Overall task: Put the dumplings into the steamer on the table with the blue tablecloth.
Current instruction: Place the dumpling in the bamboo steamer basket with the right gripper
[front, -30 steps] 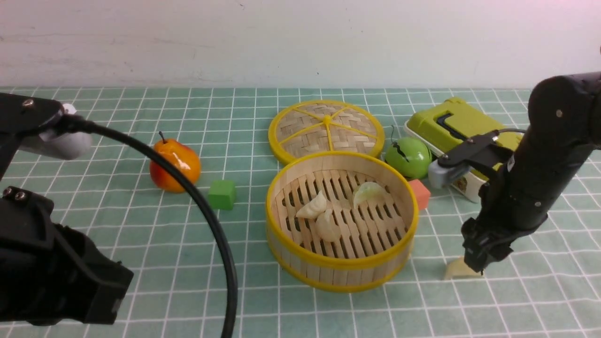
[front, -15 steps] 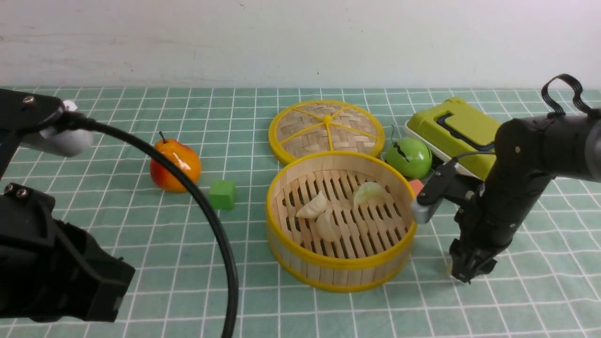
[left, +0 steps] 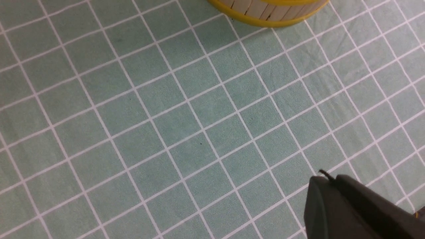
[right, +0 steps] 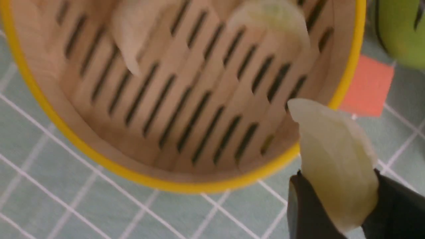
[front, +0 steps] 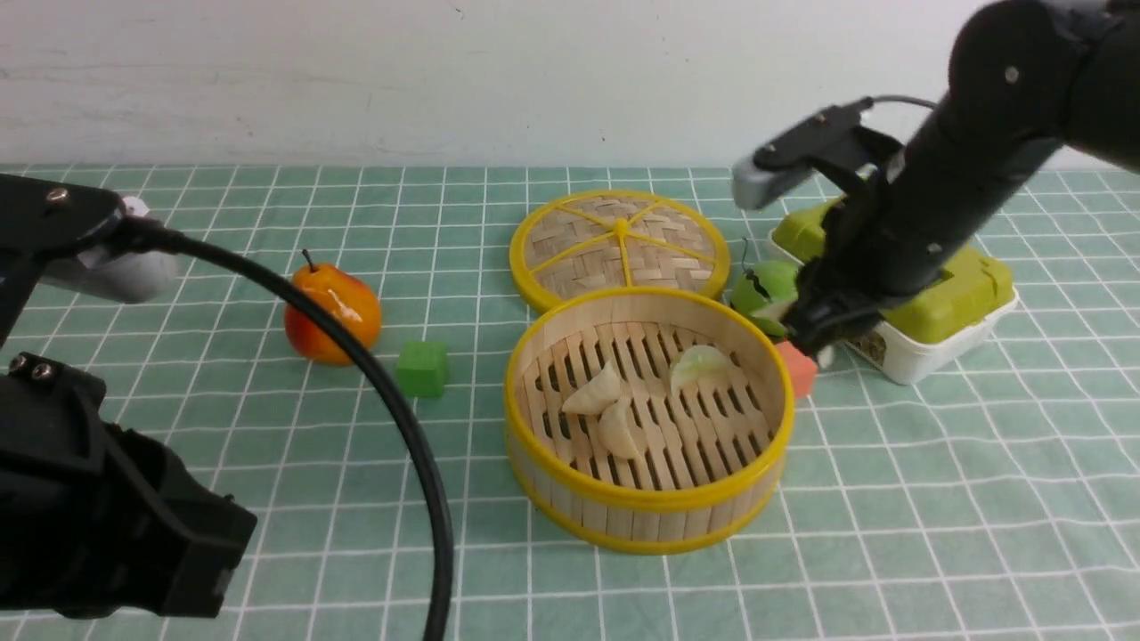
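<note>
The steamer [front: 647, 500] stands mid-table on the blue tablecloth [front: 935, 499]. Three dumplings lie on its slatted floor: one [front: 595, 392], a second [front: 621, 429], and a pale green one [front: 699, 363]. My right gripper [front: 806, 334] is shut on the fourth dumpling [right: 335, 159] and holds it in the air over the steamer's right rim [right: 345, 83]. My left gripper [left: 323, 177] is shut and empty, high over bare cloth near the steamer's base [left: 269, 15]. In the front view it shows at the left edge.
The woven lid [front: 619, 245] lies behind the steamer. A green apple [front: 764, 289], a red cube [front: 797, 369] and a lime box in a white tray [front: 944, 285] sit under and behind my right arm. An orange fruit [front: 331, 312] and a green cube [front: 421, 368] lie left.
My right gripper closed on the dumpling lying on the cloth right of the steamer, lifted it, and carried it up and back to the steamer's right rim. The left arm has not moved.
</note>
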Robot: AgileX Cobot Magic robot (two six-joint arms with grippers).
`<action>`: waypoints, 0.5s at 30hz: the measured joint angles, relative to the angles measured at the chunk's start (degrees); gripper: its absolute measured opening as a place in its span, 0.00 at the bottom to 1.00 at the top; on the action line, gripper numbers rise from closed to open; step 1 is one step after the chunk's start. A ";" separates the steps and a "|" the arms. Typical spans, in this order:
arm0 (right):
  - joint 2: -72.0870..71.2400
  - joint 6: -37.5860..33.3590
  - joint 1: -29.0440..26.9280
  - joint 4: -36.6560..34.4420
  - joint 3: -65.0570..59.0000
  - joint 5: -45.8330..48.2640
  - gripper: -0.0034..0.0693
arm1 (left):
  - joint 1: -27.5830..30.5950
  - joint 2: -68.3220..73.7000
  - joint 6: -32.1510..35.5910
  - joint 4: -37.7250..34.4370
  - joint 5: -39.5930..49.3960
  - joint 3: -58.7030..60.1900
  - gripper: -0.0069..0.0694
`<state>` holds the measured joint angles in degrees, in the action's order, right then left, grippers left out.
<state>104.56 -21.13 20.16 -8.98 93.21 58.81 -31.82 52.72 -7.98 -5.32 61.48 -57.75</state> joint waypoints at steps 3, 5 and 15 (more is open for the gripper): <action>2.96 2.98 3.48 -0.39 0.66 -1.44 0.36 | 0.00 0.00 0.00 0.00 -0.36 0.02 0.11; 6.14 5.19 5.28 -0.19 0.66 -2.79 0.36 | 0.00 -0.06 0.00 -0.07 -0.57 0.45 0.12; 14.74 15.29 6.88 3.75 0.66 -8.30 0.40 | 0.00 -7.36 -1.25 -0.07 -0.90 7.81 0.12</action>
<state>119.30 -5.84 27.04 -5.22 93.88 50.51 -31.82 45.36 -9.23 -5.39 60.58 -49.94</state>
